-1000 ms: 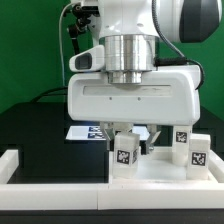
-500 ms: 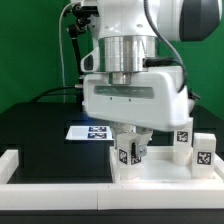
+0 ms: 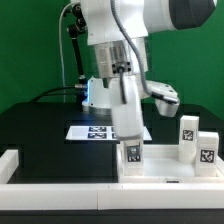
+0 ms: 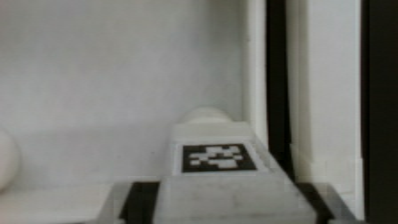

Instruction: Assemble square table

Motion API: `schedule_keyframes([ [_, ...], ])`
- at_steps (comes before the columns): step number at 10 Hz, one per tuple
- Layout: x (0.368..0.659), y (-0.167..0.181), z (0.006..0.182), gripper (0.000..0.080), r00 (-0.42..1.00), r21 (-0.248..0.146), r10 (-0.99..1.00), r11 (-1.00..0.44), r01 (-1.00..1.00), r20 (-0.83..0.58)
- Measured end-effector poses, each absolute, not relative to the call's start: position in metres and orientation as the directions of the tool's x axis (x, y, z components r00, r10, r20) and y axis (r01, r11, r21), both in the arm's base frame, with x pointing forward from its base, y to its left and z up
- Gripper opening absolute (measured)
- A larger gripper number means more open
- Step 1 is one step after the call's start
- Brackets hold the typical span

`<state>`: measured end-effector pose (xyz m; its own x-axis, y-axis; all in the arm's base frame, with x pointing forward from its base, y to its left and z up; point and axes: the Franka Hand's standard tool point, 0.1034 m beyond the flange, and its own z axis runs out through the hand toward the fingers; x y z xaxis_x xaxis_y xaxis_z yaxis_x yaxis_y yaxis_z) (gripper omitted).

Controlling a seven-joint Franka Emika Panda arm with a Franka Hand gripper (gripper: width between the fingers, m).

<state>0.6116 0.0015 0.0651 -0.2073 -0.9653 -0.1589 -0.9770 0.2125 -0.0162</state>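
I read the fingers (image 4: 143, 205) as pinching a leg (image 4: 217, 150): in the wrist view the two grey pads sit either side of its base, tag facing the camera, leg tip pointing away from the wrist. In the exterior view the gripper (image 3: 131, 148) has turned about its vertical axis over the last second, from broadside to narrow edge-on, and the tagged leg (image 3: 131, 156) between the fingertips has turned with it. My take: this is a screw-in turn, seating the leg into the square top (image 3: 170, 166), whose white surface lies right under the leg. Can't confirm thread engagement from these views; the contact point is hidden by the leg itself. Two more legs (image 3: 187, 132) (image 3: 207, 150) stand upright on the top toward the exterior view's right, well clear of the fingers. The marker board (image 3: 90, 132) lies flat on the black table behind the arm, and a low white rail (image 3: 50, 170) runs along the front edge.
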Motion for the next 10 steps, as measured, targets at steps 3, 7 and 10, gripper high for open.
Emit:
schedule_keyframes([
  [3, 0.611, 0.002, 0.064, 0.0496, -0.159, -0.021, -0.975, 0.164, -0.986, -0.153],
  [7, 0.611, 0.012, 0.063, 0.0647, 0.414, -0.069, -0.909, -0.41, -0.91, -0.057],
  [10, 0.611, 0.011, 0.063, 0.0649, 0.653, -0.076, -0.757, -0.65, -0.756, -0.022],
])
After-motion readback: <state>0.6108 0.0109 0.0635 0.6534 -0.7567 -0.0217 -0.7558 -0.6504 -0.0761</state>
